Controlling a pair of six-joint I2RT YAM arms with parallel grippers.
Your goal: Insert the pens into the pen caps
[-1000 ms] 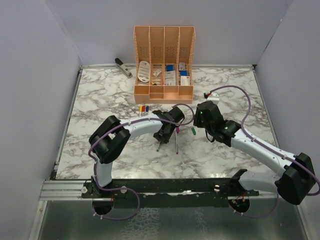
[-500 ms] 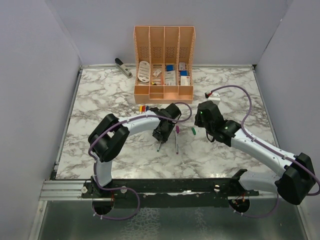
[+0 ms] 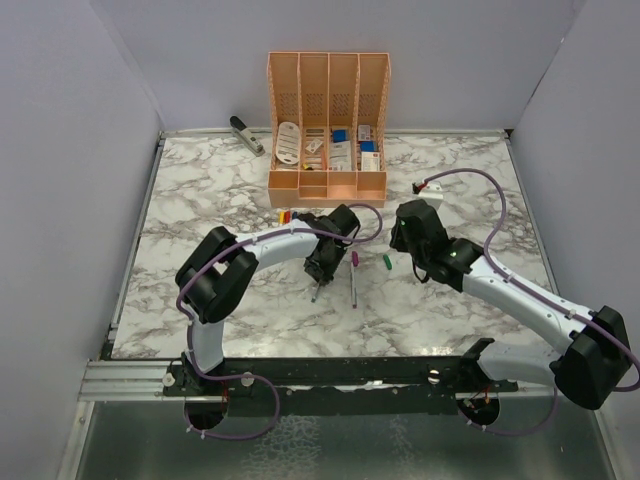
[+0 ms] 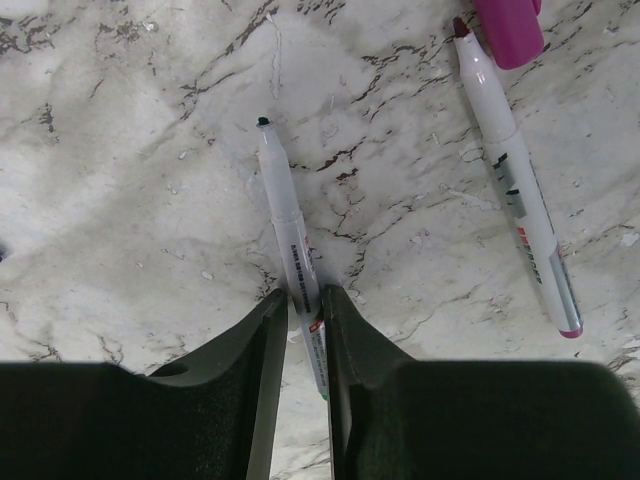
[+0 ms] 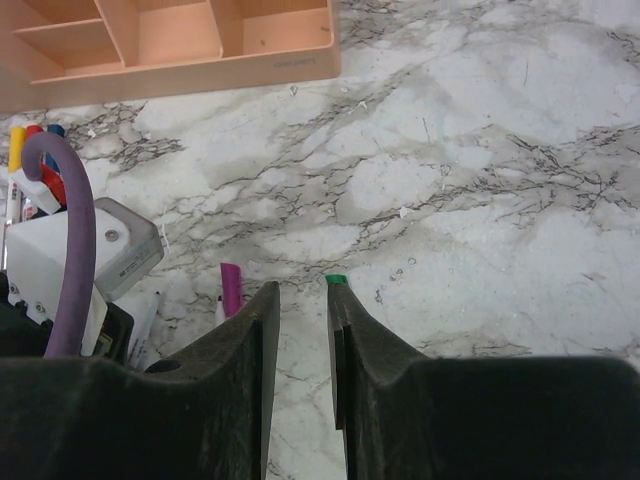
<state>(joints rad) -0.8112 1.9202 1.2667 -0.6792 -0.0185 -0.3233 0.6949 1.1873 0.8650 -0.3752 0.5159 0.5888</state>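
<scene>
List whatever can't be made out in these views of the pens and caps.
- Left wrist: whether the left hand pinches the pen; its fingers flank the barrel too closely to tell.
- Left wrist: purple cap, cut off by the top edge.
- Right wrist: green cap, mostly hidden behind a finger of the right hand.
- Top external: coloured pieces by the organiser, too small to sort into pens or caps.

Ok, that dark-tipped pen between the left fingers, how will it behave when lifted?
Probably stiff and light: the pen is a thin, straight plastic barrel. The left gripper straddles it toward its rear, so the long front may droop or pivot if the grip is loose. Its round, smooth barrel could roll on the marble table if nudged.
</scene>
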